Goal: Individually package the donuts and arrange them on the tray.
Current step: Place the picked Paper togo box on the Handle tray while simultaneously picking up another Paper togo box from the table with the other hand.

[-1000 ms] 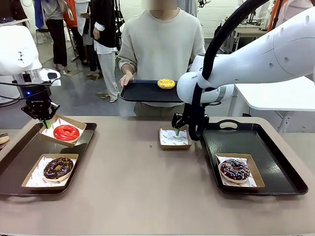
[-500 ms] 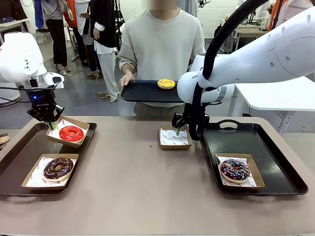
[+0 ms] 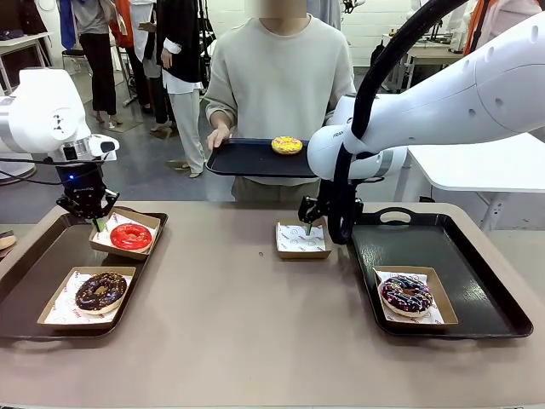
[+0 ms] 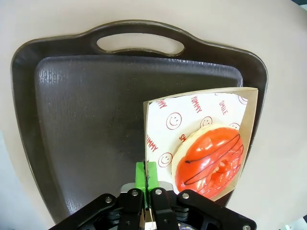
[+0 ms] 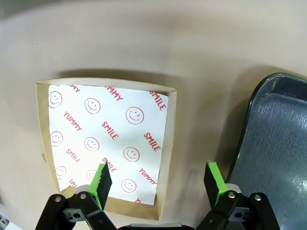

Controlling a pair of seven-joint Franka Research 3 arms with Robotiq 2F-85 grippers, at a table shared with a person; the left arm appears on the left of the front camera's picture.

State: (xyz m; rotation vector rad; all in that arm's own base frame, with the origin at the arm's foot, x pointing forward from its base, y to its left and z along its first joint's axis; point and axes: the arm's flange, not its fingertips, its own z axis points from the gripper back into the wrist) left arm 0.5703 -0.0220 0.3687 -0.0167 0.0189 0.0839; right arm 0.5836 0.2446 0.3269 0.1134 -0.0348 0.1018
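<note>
Nearest, on left tray (image 3: 34, 264): brown donut (image 3: 100, 290) in its box; on right tray (image 3: 477, 290): purple donut (image 3: 406, 294) in its box. Both packaged and settled.

Farther back on left tray: left gripper (image 3: 100, 223) clenched on the edge of red donut's box (image 4: 163, 124), red donut (image 3: 130, 236) inside, box seemingly carried by one thin wall. Risks here: cardboard bending or slipping from the pads, box tilting and donut rolling out; a careless set-down landing on the tray rim or crowding brown donut's box.

At table middle: right gripper (image 5: 158, 184) spread wide, straddling the right wall of empty box (image 5: 103, 143), nothing grasped. Risk: closing off-centre and shoving or crushing the box.

Farthest: yellow donut (image 3: 287, 145) unpackaged on person's tray (image 3: 243, 158), held above the far table edge. Risk: collision between that tray and right arm during handover.
</note>
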